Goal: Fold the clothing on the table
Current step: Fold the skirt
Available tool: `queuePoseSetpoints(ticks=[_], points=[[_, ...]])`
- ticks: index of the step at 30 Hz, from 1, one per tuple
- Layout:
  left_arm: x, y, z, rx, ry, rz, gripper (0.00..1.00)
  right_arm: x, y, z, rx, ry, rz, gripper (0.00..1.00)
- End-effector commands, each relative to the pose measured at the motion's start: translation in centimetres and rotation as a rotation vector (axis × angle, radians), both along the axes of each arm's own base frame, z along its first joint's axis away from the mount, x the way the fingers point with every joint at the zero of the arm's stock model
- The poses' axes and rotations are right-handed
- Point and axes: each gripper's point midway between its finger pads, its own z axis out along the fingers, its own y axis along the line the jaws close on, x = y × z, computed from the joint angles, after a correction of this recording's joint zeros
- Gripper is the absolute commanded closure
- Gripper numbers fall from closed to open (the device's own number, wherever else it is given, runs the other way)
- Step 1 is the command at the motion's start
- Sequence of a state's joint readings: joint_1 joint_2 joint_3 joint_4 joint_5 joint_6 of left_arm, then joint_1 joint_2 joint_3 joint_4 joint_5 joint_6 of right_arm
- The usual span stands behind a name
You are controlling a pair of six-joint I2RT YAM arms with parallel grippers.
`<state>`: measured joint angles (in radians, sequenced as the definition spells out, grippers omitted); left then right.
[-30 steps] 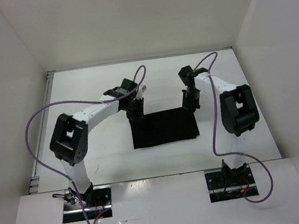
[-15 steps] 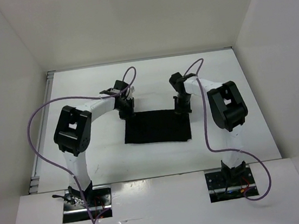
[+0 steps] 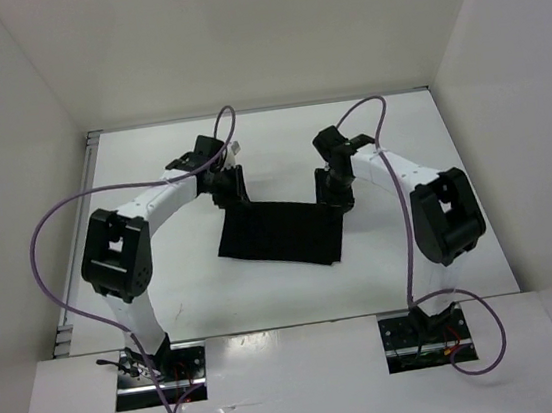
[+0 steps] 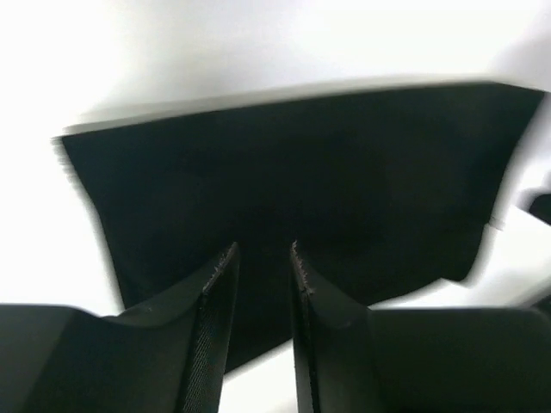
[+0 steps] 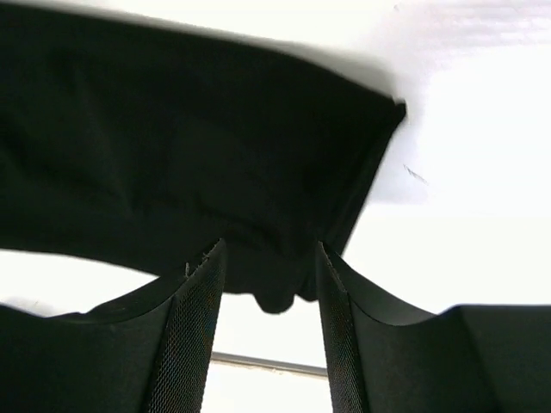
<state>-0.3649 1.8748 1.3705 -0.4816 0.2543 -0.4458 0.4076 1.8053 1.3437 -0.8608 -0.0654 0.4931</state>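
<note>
The clothing (image 3: 279, 234) lies flat in the middle of the worktop (image 3: 278, 141), a black four-sided patch between the two arms. It sits askew, its left end a little farther away than its right end, and its near edge runs roughly parallel to the far one. The left claw (image 3: 232, 188) stands over the far left corner of the clothing, and the right claw (image 3: 331, 196) over the far right corner, so the cloth's far edge runs from one claw to the other. In the left wrist view the two fingers (image 4: 215, 301) stand a narrow gap apart. Black cloth fills the space behind and between them, and the cloth's edge crosses lower down between the fingers, below the fingertips in the view. The jaws are not pressed together, and no fold of cloth shows pinched in them. In the right wrist view the jaws stand wider, about half parted. The cloth's corner spreads across the view beyond them, and a small rounded lobe of cloth sits in the gap without either finger (image 5: 194, 327) clamping it, as far as the view shows. A soft shadow lies on the worktop just beyond the cloth's right edge in that view. Purple cables loop up from both arms above the worktop.
</note>
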Motion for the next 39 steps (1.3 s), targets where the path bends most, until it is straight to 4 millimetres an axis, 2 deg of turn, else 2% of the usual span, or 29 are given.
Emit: queuePoseSetpoints(ticks=[1, 2, 5, 9, 14, 18, 20, 21, 22, 23, 24, 27, 28, 29, 30, 32, 33, 37, 39], points=[[-1.9, -2.6, 4.0, -0.106, -0.053, -0.101, 0.62, -1.6, -1.2, -0.8, -0.025, 0.018, -0.015, 0.48], [-2.4, -2.8, 4.1, -0.107, -0.055, -0.112, 0.62, -2.0, -1.3, -1.1, -0.028, 0.032, -0.025, 0.44], [-2.8, -3.3, 4.4, -0.122, -0.055, -0.121, 0.62, -2.6, -1.5, -2.8, -0.041, 0.067, -0.036, 0.44], [-3.2, -3.8, 4.4, -0.131, -0.051, -0.137, 0.62, -2.3, -1.4, -3.7, -0.031, 0.078, -0.051, 0.43], [-3.5, -4.5, 4.7, -0.153, -0.048, -0.150, 0.62, -2.6, -1.5, -5.7, -0.041, 0.111, -0.069, 0.43], [-4.0, -5.1, 4.4, -0.170, -0.041, -0.173, 0.62, -3.4, -0.9, -7.1, -0.009, 0.149, -0.072, 0.56], [-4.5, -5.5, 4.3, -0.181, -0.034, -0.181, 0.62, -3.6, -0.8, -7.3, 0.001, 0.158, -0.082, 0.67], [-4.8, -5.5, 4.0, -0.184, -0.021, -0.186, 0.62, -4.0, -0.9, -7.5, -0.003, 0.170, -0.091, 0.75], [-4.9, -5.5, 3.7, -0.184, -0.021, -0.186, 0.62, -4.2, -1.0, -7.4, -0.002, 0.169, -0.091, 0.91], [-4.9, -5.8, 4.0, -0.202, -0.024, -0.196, 0.62, -4.1, -0.9, -7.3, 0.006, 0.157, -0.101, 0.98], [-5.4, -6.0, 3.9, -0.222, -0.005, -0.212, 0.62, -4.1, -1.2, -6.7, 0.001, 0.137, -0.116, 1.00], [-5.7, -6.7, 2.5, -0.228, 0.017, -0.250, 0.62, -3.6, -1.5, -5.2, -0.003, 0.082, -0.130, 1.00], [-5.7, -6.7, 1.2, -0.215, 0.042, -0.254, 0.62, -2.9, -1.6, -4.6, -0.009, 0.054, -0.134, 1.00], [-5.8, -7.2, 0.9, -0.213, 0.049, -0.265, 0.62, -3.4, -2.3, -4.4, -0.027, 0.070, -0.147, 1.00], [-5.9, -7.2, -0.6, -0.200, 0.083, -0.261, 0.62, -2.9, -2.1, -3.5, -0.019, 0.054, -0.147, 1.00], [-5.7, -7.5, -1.5, -0.183, 0.089, -0.263, 0.63, -2.6, -3.0, -2.9, -0.051, 0.045, -0.157, 1.00], [-5.7, -7.3, -2.8, -0.160, 0.109, -0.253, 0.63, -2.9, -3.2, -2.6, -0.061, 0.060, -0.148, 1.00], [-6.5, -8.5, -4.4, -0.153, 0.135, -0.277, 0.63, -2.9, -4.8, -1.1, -0.106, 0.045, -0.155, 1.00], [-6.7, -9.2, -4.4, -0.165, 0.139, -0.287, 0.63, -2.5, -5.1, -0.3, -0.108, 0.028, -0.166, 1.00]])
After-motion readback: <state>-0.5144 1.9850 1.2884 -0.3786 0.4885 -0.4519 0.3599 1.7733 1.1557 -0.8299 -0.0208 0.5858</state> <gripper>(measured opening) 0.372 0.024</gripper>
